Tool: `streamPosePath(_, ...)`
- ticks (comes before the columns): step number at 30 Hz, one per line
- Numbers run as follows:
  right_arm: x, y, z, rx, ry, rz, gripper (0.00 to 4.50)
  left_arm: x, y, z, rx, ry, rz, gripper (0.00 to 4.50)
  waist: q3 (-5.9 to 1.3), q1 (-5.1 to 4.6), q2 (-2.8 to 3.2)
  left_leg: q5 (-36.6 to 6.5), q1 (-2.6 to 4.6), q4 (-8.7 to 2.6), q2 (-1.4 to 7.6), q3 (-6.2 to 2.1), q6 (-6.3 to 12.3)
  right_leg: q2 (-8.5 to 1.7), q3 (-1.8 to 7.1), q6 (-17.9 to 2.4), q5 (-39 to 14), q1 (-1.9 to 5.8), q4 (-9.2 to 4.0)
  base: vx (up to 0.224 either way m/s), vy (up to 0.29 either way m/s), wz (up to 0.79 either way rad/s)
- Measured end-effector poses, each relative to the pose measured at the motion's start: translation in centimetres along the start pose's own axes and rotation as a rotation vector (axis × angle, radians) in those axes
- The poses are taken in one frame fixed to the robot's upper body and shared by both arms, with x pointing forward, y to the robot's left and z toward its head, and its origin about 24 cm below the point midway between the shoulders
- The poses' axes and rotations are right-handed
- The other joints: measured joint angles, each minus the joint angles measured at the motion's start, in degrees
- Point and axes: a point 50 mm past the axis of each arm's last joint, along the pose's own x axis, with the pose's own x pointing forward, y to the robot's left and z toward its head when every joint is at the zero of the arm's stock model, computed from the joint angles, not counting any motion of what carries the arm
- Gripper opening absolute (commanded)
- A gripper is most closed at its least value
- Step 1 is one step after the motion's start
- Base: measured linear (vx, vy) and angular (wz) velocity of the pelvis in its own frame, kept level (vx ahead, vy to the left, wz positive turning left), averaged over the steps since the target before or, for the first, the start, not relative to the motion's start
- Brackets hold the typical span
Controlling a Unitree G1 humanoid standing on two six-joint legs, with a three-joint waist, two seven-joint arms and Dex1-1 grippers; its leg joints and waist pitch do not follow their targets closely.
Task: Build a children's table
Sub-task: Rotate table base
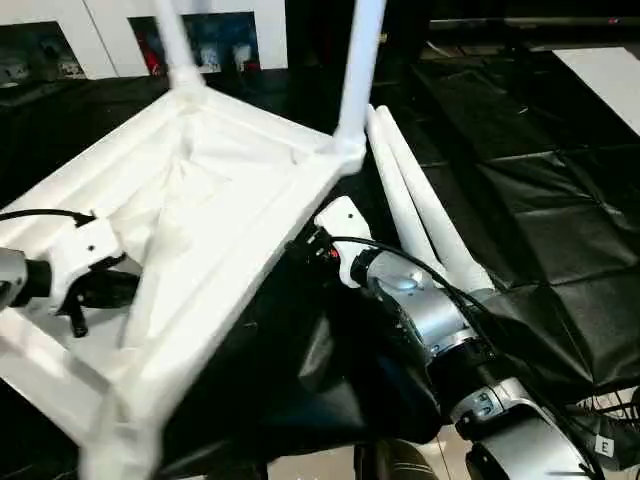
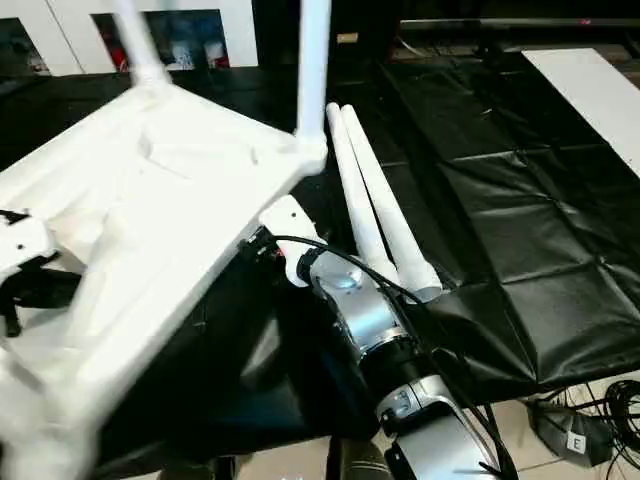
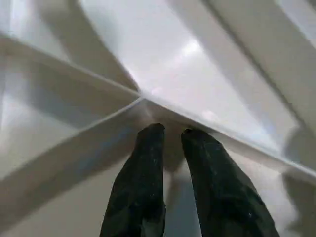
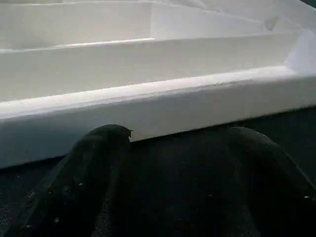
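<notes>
The children's table's white tabletop (image 1: pixel 230 200) lies upside down and tilted, ribbed underside facing me. Two white legs (image 1: pixel 360 60) (image 1: pixel 175 40) stand in its far corner sockets. Two loose legs (image 2: pixel 375 190) lie side by side on the black mat to its right. My left gripper (image 3: pixel 173 136) reaches into the underside near the left rim, fingers (image 3: pixel 148 163) nearly shut on nothing, just short of where the braces cross. My right gripper (image 4: pixel 177 163) stands open just outside the tabletop's near-right rim (image 4: pixel 158 106), its fingers (image 4: pixel 94 158) spread on the mat side, with nothing between them.
Black crinkled mat (image 1: pixel 540 230) covers the worktable under and to the right of the work. A white cabinet (image 1: pixel 60 30) stands at the back left, and a white panel (image 1: pixel 610 75) lies at the far right. Cables (image 2: pixel 600 420) trail at the near right.
</notes>
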Motion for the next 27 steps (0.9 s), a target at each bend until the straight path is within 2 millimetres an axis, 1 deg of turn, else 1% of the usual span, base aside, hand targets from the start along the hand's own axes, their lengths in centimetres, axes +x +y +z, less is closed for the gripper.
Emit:
streamPosePath(3,0.0,0.1,0.0,-0.001,-0.003,0.008,3.80,0.6,-0.8,0.8,-0.002,-0.037,-0.039,0.99,0.03,-0.16,-0.31,0.00,0.00,0.05,0.05,0.00,0.00,0.06,0.01,0.00,0.00,-0.01,0.01,0.000,0.000,0.00)
streamPosePath(5,0.1,0.1,-0.1,0.000,-0.004,0.011,3.80,1.0,-1.2,1.3,0.012,-0.054,-0.057,0.99,0.07,-0.26,-0.41,0.00,0.00,0.06,0.05,0.01,0.00,0.07,0.01,0.00,0.00,-0.01,0.01,0.000,0.000,0.00)
streamPosePath(11,0.1,0.0,0.0,0.002,-0.015,0.003,3.80,2.3,-1.9,2.0,0.016,-0.105,-0.079,0.99,0.06,0.00,-0.44,0.00,0.01,0.06,0.06,0.01,0.01,0.06,0.00,0.00,0.00,-0.01,0.08,0.000,0.000,0.00)
streamPosePath(14,0.2,-0.6,0.2,-0.004,-0.009,-0.023,3.80,3.2,-1.6,2.6,0.024,-0.126,-0.040,0.99,0.05,0.25,-0.46,0.01,0.01,0.08,0.05,0.01,0.00,0.04,0.00,-0.05,0.03,0.00,0.15,0.000,0.000,0.00)
streamPosePath(17,0.2,-0.7,0.3,-0.014,-0.016,-0.034,3.80,3.5,-1.2,2.9,0.034,-0.126,-0.002,0.99,0.06,0.34,-0.48,0.00,0.01,0.11,0.05,0.00,0.00,0.03,-0.01,-0.05,0.09,0.01,0.19,0.000,0.000,0.00)
streamPosePath(22,0.4,-0.8,1.0,-0.020,-0.042,-0.047,3.80,4.3,0.4,3.3,0.044,-0.134,0.151,0.99,0.07,0.52,-0.50,0.01,-0.03,0.11,0.05,-0.03,0.00,0.03,-0.03,-0.15,0.27,0.01,0.21,0.000,0.000,0.00)
streamPosePath(27,0.2,-1.3,1.4,-0.025,-0.060,-0.055,3.80,4.5,1.0,4.3,0.027,-0.197,0.216,0.99,0.09,0.73,-0.53,0.03,-0.12,0.17,0.05,-0.04,-0.01,0.02,-0.03,-0.16,0.29,0.02,0.15,0.000,0.000,0.00)
